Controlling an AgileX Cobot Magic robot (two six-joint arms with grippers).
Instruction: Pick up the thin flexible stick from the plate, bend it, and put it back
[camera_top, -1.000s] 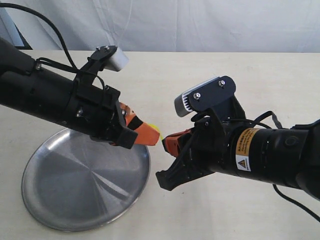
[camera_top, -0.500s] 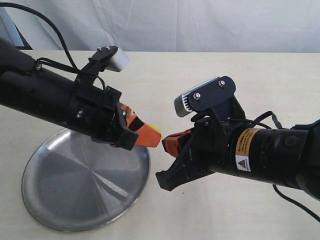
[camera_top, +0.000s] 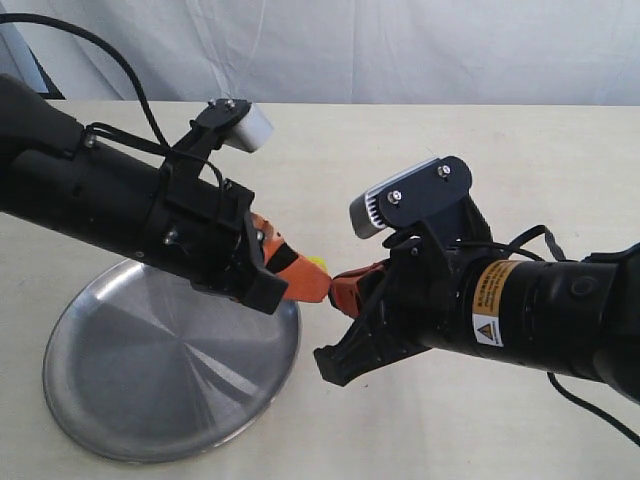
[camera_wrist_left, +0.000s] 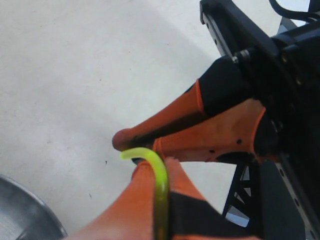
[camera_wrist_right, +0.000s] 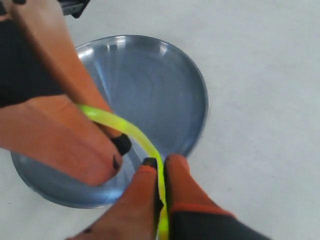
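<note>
The thin flexible stick (camera_wrist_right: 131, 131) is bright yellow and curves in an arc between my two grippers. My left gripper (camera_wrist_left: 156, 167) is shut on one end of it, and the stick (camera_wrist_left: 159, 175) hooks over past the orange fingertips. My right gripper (camera_wrist_right: 160, 164) is shut on the other end. Both grippers meet tip to tip above the right rim of the plate (camera_top: 120, 400), where only a speck of the stick (camera_top: 316, 263) shows. The plate (camera_wrist_right: 175, 85) lies under the left gripper, with nothing on it.
The pale tabletop (camera_top: 420, 430) spreads around the plate. A white cloth backdrop (camera_top: 400, 50) hangs behind the table's far edge. The two black arms cross the middle of the exterior view.
The left arm has shifted slightly right and down toward the right gripper, closing the gap between the fingertips. The right arm has barely moved.
</note>
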